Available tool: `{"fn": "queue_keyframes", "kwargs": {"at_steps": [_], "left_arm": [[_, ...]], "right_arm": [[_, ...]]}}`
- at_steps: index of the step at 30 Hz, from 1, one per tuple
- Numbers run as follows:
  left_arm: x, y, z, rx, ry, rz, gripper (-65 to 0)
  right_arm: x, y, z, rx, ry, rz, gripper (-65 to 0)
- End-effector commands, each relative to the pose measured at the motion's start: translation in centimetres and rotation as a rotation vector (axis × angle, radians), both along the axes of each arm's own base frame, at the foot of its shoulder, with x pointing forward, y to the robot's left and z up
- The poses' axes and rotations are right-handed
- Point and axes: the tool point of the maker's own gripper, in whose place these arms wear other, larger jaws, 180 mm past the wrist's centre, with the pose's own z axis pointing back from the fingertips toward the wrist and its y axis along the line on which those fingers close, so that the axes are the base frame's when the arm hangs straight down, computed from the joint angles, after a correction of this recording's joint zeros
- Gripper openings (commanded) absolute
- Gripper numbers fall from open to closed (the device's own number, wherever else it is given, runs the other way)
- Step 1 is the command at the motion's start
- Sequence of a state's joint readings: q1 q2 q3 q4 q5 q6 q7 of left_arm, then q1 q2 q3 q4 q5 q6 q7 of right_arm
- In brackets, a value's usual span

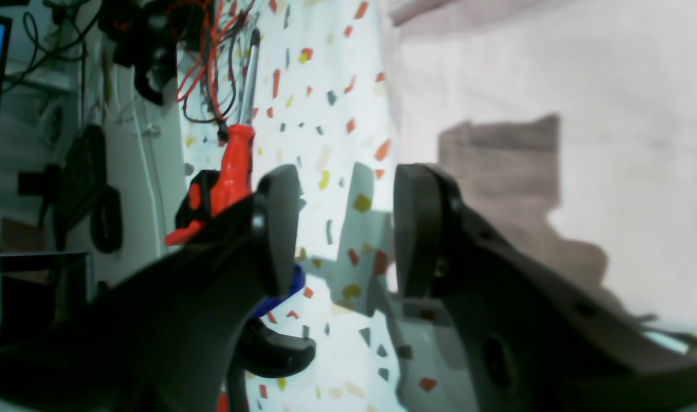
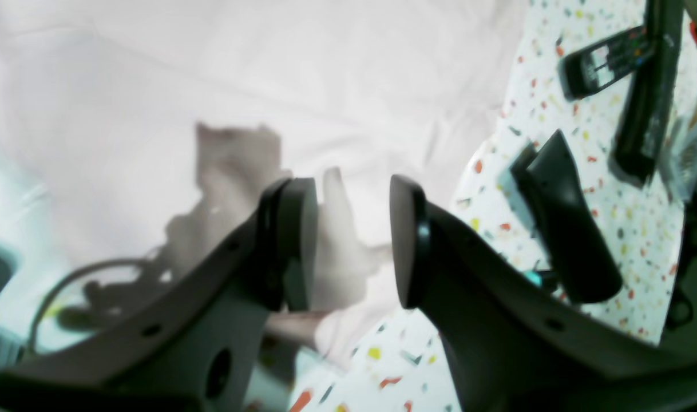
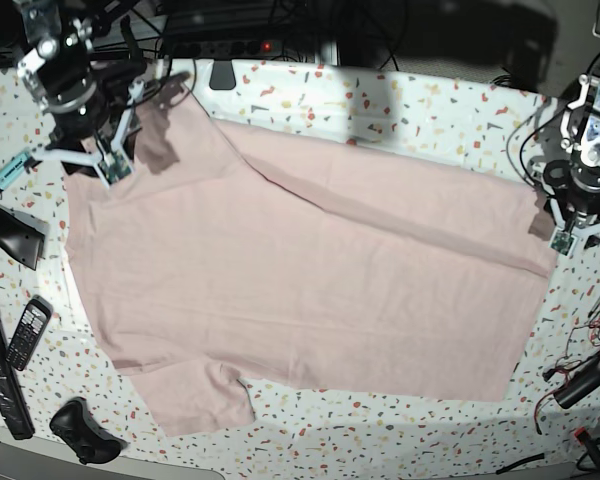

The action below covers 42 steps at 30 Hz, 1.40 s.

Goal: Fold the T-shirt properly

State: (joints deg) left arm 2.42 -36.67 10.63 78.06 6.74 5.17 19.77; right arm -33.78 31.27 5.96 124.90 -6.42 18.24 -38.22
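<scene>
The pale pink T-shirt lies spread flat across the speckled table, one sleeve at the front left and a diagonal fold line running across its upper half. My right gripper hovers over the shirt's edge at the table's back left. Its jaws stand apart with only cloth beneath them. My left gripper is at the shirt's right edge, open, with bare table showing in the gap and the shirt just beside it.
A phone-like handset, a long black bar and a black controller lie at the front left. A red-handled screwdriver and tangled cables sit by the right edge. A black wedge lies near the right gripper.
</scene>
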Motion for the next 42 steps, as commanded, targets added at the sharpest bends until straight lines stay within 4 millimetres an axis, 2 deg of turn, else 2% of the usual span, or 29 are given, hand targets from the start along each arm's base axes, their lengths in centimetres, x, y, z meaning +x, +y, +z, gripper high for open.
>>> {"fn": "queue_keyframes", "kwargs": {"at_steps": [1, 11, 19, 23, 27, 31, 33, 42], "left_arm": [[1.1, 0.2, 2.1, 0.024, -0.062, -0.016, -39.2], [1.1, -0.3, 2.5, 0.018, -0.073, -0.029, -39.2], [1.1, -0.3, 2.5, 0.019, -0.074, -0.029, -39.2], [1.2, -0.3, 2.5, 0.019, -0.074, -0.029, -39.2], [1.2, -0.4, 2.6, 0.017, -0.079, -0.034, -39.2], [1.2, -0.4, 2.6, 0.018, -0.079, -0.034, -39.2], [1.2, -0.4, 2.6, 0.018, -0.079, -0.034, -39.2], [1.2, -0.4, 2.6, 0.018, -0.079, -0.034, -39.2]], "right_arm": [[-0.1, 0.4, 0.9, -0.012, -0.018, 0.038, -43.6], [-5.4, 1.6, -2.2, -0.041, 0.193, 0.197, -43.8], [-7.1, 0.7, -4.0, -0.081, 0.296, 0.24, -43.4], [-8.0, -0.4, -5.6, -0.096, 0.352, 0.242, -35.8], [-7.0, -0.6, -5.8, -0.118, 0.303, 0.275, -33.9], [-5.6, 0.3, -5.4, -0.097, 0.253, 0.309, -34.0], [-5.6, 0.9, -5.6, -0.094, 0.263, 0.339, -34.0], [-6.0, 3.2, -8.7, -0.201, 0.315, 0.473, -34.0]]}}
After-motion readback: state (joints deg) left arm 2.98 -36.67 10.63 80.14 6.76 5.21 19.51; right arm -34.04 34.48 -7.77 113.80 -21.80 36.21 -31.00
